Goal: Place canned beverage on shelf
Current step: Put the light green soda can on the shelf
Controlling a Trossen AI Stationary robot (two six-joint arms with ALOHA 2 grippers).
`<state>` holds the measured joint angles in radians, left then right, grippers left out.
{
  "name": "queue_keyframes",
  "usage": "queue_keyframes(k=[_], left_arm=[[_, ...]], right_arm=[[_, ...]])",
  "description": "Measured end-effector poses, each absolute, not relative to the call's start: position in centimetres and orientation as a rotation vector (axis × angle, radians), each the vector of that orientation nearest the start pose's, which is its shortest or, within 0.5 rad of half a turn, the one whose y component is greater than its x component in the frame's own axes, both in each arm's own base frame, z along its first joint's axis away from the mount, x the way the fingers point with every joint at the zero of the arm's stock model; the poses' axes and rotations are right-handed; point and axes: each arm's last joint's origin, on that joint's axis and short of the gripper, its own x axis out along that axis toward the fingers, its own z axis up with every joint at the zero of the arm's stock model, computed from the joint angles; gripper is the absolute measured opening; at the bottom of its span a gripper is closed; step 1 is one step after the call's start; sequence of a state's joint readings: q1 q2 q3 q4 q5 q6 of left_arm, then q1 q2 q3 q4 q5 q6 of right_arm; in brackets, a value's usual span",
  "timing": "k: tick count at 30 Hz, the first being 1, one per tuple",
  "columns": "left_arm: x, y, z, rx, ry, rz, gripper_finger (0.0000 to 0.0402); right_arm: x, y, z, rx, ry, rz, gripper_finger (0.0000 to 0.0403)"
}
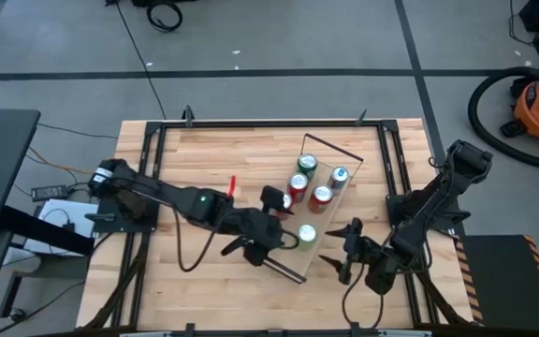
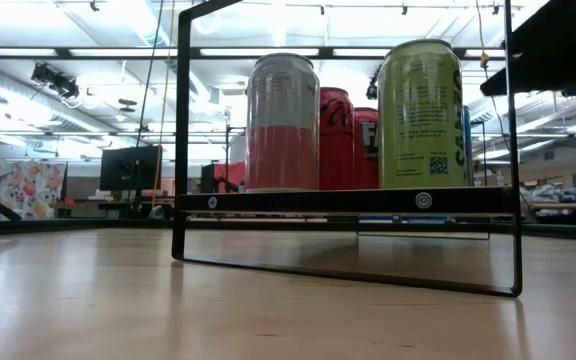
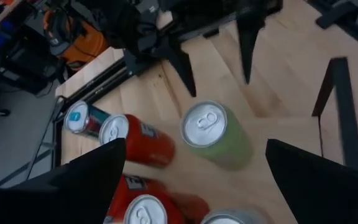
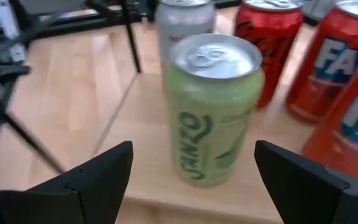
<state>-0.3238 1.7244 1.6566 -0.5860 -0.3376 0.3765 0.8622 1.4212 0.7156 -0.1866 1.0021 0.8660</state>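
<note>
The shelf [image 1: 299, 255] is a clear panel with black wire end frames, lying slantwise on the table's right half. Several cans stand upright on it. A light green can [image 1: 307, 234] stands by its base near the panel's near end. It also shows in the low view [image 2: 420, 115], the left wrist view [image 3: 213, 134] and the right wrist view [image 4: 213, 106]. My left gripper [image 1: 279, 231] is open, just left of and above that can. My right gripper [image 1: 340, 248] is open, to the can's right, fingers pointing at it. Neither touches it.
Further along the panel stand red cans [image 1: 321, 196], a dark green-topped can [image 1: 307, 165], a blue can [image 1: 339, 176] and a silver-pink can [image 2: 283, 120]. The near wire frame [image 2: 348, 270] stands on the tabletop. A small red object [image 1: 232, 184] lies left of the shelf.
</note>
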Motion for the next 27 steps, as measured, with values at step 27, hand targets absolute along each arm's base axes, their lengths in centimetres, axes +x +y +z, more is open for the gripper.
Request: queue_keyframes(k=[27], left_arm=[[34.3,-12.3,34.1,0.519,0.807,-0.036,0.0398]], right_arm=[[22.2,15.2,15.4,0.124,0.437,-0.595,0.0348]])
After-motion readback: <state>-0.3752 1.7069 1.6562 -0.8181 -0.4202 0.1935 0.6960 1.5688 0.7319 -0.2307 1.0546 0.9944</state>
